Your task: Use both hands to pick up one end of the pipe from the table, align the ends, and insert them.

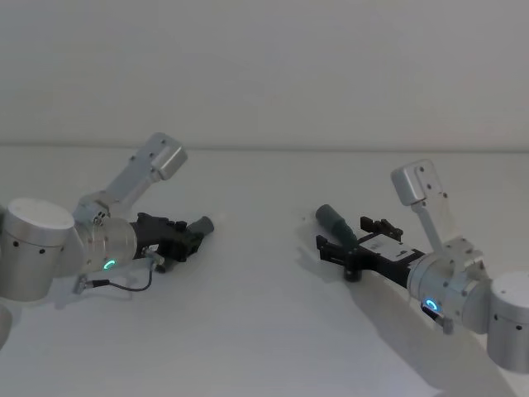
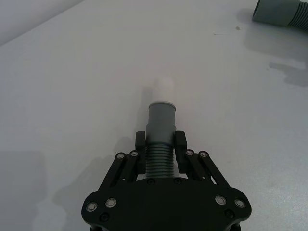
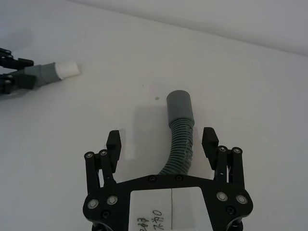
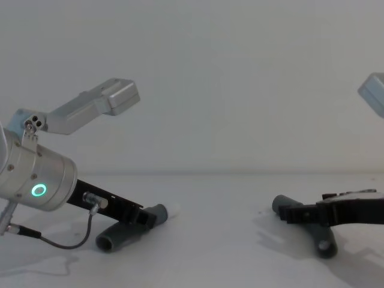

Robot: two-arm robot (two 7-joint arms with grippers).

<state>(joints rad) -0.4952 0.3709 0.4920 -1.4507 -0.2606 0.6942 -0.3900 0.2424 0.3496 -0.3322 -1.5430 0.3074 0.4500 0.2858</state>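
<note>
Nearest the robot, the left pincer [image 2: 160, 144] is clenched on the corrugated middle of the white-tipped pipe piece [image 2: 161, 122]. The smooth grey cuff and the narrow white tip [image 2: 162, 89] stick out ahead of its fingertips, pointing across the worktop [image 1: 264, 331] toward the other arm. From the chest view the rear of this piece appears to lie on the surface, and I cannot tell whether the front end is raised clear. On the robot's right, at about the same reach, the right pincer [image 3: 162, 139] is released. Its fingers [image 3: 114, 144] stand wide on either side of the second pipe piece [image 3: 182, 139], apart from the ribbing and not gripping it. That piece lies on the worktop and curves up between the jaws, with its wide grey cuff [image 3: 179, 105] beyond the fingertips. Farther out, the two ends are well apart, with bare worktop between them, and they are not lined up. As I judge it, only the first grasp is made. The right pincer has yet to clamp on its piece. After that, both pieces need lifting, the white tip must be brought square to the open cuff, and it must be pushed in.
</note>
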